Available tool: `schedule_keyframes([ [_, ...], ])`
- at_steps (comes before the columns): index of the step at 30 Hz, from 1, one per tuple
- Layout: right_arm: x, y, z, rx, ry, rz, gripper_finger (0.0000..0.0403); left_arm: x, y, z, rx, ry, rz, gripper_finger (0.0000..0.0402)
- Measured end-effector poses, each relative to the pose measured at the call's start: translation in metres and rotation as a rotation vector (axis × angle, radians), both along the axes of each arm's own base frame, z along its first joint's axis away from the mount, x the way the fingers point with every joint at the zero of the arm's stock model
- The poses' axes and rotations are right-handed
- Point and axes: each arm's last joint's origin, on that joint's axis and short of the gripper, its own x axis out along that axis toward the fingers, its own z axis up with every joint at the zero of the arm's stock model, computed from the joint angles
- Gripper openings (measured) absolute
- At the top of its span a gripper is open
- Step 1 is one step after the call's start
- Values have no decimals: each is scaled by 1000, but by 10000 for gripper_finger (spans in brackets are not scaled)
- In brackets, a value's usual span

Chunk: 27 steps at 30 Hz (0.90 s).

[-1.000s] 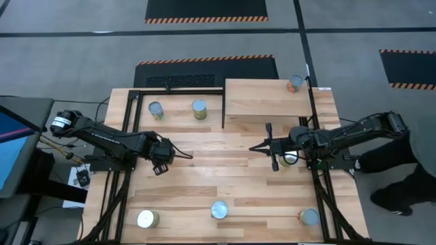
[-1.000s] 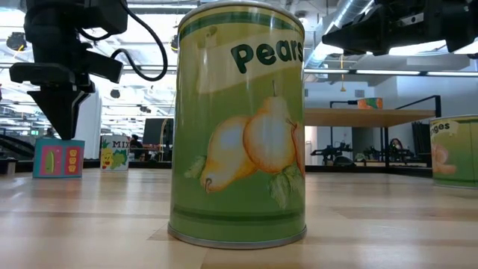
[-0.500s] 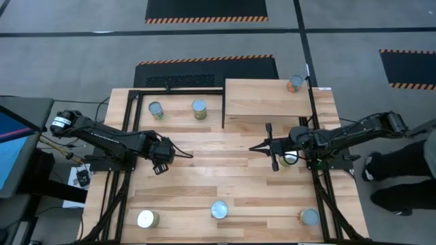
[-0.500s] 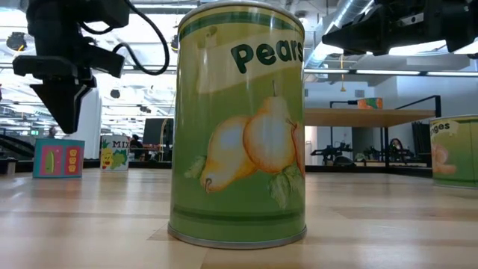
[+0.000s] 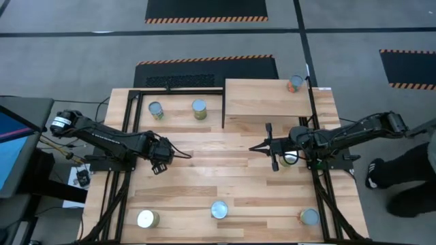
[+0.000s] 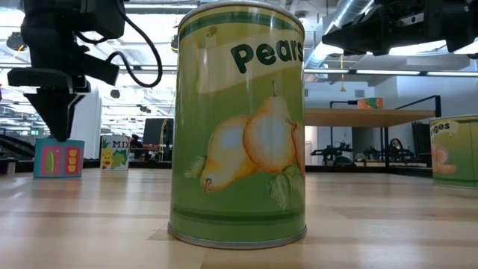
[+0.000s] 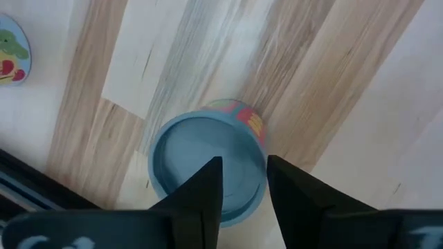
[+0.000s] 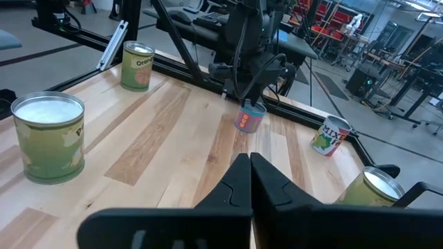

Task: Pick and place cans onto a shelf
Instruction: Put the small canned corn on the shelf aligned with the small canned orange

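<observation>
While the left arm's dark two-finger gripper point(image 7: 241, 197) hangs straight above a small blue-walled can with a pink and yellow label point(image 7: 208, 166), its fingers point(image 7: 202, 197) stand slightly parted over the can's lid, holding nothing. This can stands upright on the striped plank tabletop point(image 5: 225, 180), left of centre. The right arm's gripper point(image 8: 250, 181) waits above the table's right half with its fingers pressed together and empty. The raised light-wood shelf on a thin black frame point(image 5: 267, 102) sits at the far right of the table and carries one orange-labelled can point(image 5: 295, 83) at its far corner. A green pear-labelled can point(image 6: 239, 123) stands upright at the near edge, filling the low view.
</observation>
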Motion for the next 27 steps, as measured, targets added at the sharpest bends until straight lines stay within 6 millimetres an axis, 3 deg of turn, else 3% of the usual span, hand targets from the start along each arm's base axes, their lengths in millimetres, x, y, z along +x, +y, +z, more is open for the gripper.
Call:
schedule_keyframes([
  [13,0,0,0,15,1,-2,8,-7,1,-13,14,35,-40,35],
  [18,0,0,0,16,1,-1,8,2,0,-3,12,-1,-132,5],
  [27,0,0,0,16,0,-2,8,33,6,25,69,-211,-285,3],
])
